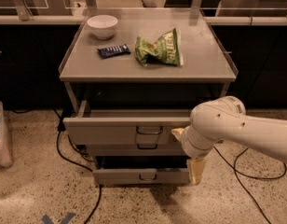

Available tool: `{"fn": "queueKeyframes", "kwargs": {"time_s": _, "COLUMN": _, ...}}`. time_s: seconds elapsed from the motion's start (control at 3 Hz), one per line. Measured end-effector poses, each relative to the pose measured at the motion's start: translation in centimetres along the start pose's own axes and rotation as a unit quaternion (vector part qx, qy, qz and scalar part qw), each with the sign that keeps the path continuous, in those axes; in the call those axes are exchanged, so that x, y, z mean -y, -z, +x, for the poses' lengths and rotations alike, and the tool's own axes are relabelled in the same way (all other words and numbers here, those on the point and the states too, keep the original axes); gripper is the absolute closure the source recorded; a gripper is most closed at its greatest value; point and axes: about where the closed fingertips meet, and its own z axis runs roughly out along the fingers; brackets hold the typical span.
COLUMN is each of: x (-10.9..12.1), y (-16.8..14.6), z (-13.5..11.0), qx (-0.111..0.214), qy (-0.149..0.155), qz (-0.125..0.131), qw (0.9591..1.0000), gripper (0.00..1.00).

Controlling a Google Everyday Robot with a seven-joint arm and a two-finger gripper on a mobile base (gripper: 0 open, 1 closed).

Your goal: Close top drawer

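A grey cabinet [148, 73] is seen in the middle, on a speckled floor [36, 190]. The top drawer [111, 129] is pulled part of the way out, just under the flat top of the cabinet. A small dark handle [149, 130] is seen at the middle of its front. Its inside is mostly hidden in shadow. Two more drawer fronts are found under it: the middle drawer [129, 150] is pushed in, and the bottom drawer [129, 175] sticks out a little. On top of the cabinet, a white bowl [102, 26] is set at the back left. A dark snack bar [113, 51] is laid in front of the bowl, and a green chip bag [160, 49] is laid just to the right of the bar. The white arm [236, 129] is reached in from the right side. The gripper [196, 170] is held low at the right end of the drawers and is pointed down, in front of the bottom drawer. It is open. A tan part of it is seen right by the right end of the top drawer's front, but a touch cannot be made out. Black cables [69, 157] are laid on the floor to the left of the cabinet.
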Motion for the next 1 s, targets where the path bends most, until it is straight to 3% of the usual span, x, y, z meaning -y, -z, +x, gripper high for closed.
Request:
{"fn": "queueKeyframes", "kwargs": {"time_s": 0.33, "x": 0.8, "y": -0.9, "z": 0.4, "qx": 0.005, "qy": 0.006, "qz": 0.002, "qw": 1.0000, "gripper": 0.00}}
{"fn": "queueKeyframes", "kwargs": {"time_s": 0.67, "x": 4.7, "y": -2.3, "z": 0.5, "qx": 0.010, "qy": 0.026, "qz": 0.017, "qw": 0.9995, "gripper": 0.00}}
{"fn": "queueKeyframes", "kwargs": {"time_s": 1.0, "x": 4.7, "y": -2.6, "z": 0.6, "qx": 0.015, "qy": 0.027, "qz": 0.015, "qw": 0.9994, "gripper": 0.00}}
